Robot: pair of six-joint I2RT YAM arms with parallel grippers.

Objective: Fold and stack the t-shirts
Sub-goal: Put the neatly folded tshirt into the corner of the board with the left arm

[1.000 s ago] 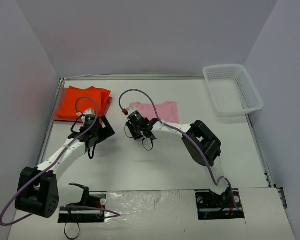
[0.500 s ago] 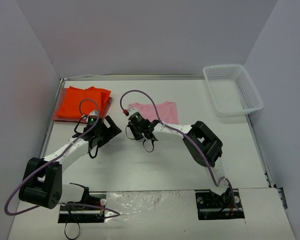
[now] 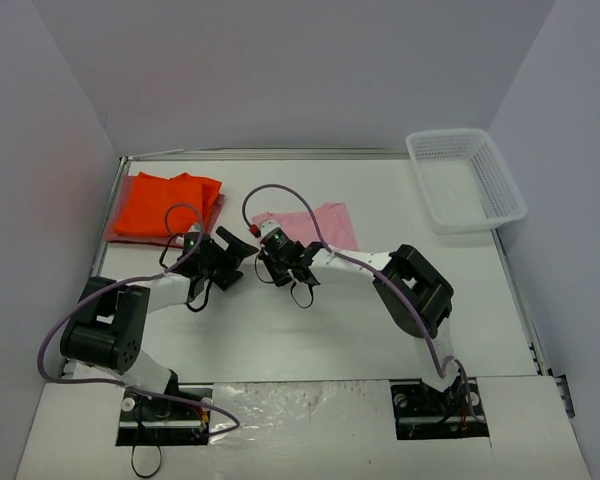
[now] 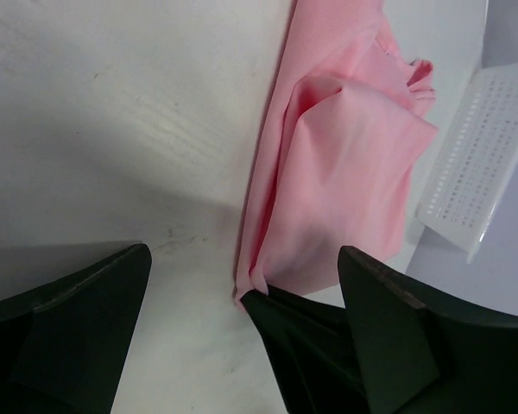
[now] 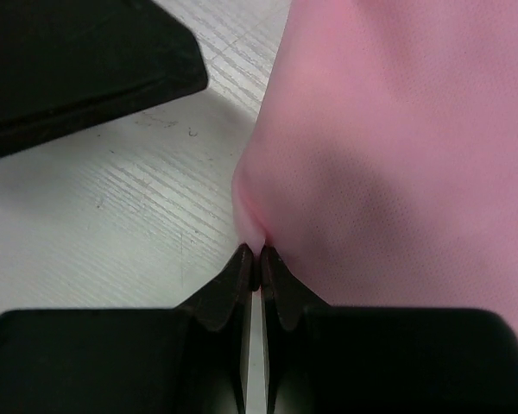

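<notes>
Lying folded at the far left of the bench point(image 3: 330, 320), the orange t-shirt point(image 3: 165, 205) is near the left tool point(image 3: 235, 257), which hovers wide open and empty. Just beside it, the right tool point(image 5: 257, 257) pinches the near left edge of the pink t-shirt point(image 3: 320, 220). A white mesh basket point(image 3: 448, 133) sits at the far right.

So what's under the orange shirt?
Dull red cloth peeks out along the right edge of the orange shirt. The rest of it is covered, so its fold can't be seen.
</notes>
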